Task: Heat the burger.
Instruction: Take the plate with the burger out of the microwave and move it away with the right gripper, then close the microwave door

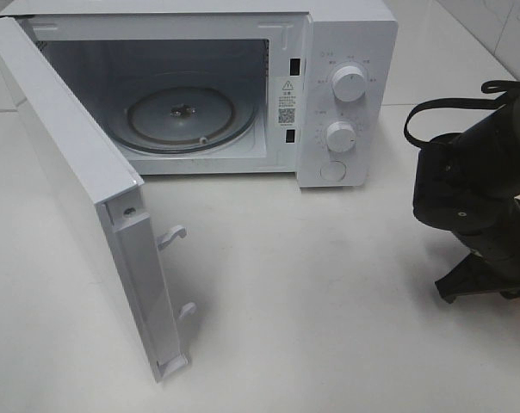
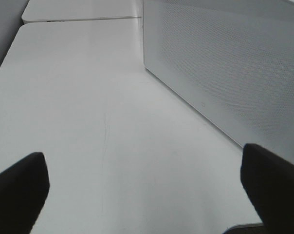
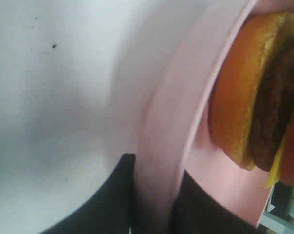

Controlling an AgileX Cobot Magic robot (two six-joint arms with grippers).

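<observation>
Starting at your left, the microwave door [image 1: 79, 198] stands swung wide toward the front of the white surface [image 1: 312, 292], and its perforated panel fills one side of the left wrist view. The left end effector [image 2: 147, 187] hangs beside that door with its fingers [image 2: 18, 187] spread as far apart as they go and nothing between them; in the high view you cannot see it at all.

Move right and you meet the open cavity of the microwave [image 1: 208, 86], with its glass turntable [image 1: 191, 116] bare and the two control knobs [image 1: 348, 84] on the panel beside it.

Farthest right is what matters. The right end effector [image 3: 154, 195] is clamped on the rim of the pink plate [image 3: 186, 122], one finger [image 3: 113, 195] under it and the other on top. The burger [image 3: 256, 92] sits on that plate just beyond the fingertips, stacked layers seen side-on, so its bun-to-bun axis lies across the line of the grip. In the high view the right arm [image 1: 484, 181] is low at the edge, wrist angled down, and only a sliver of the plate shows there, the burger out of sight.

From where you hold it, the cavity lies away to the left and farther back; the right arm is the nearer one, and I judge the carry must keep the plate level.
</observation>
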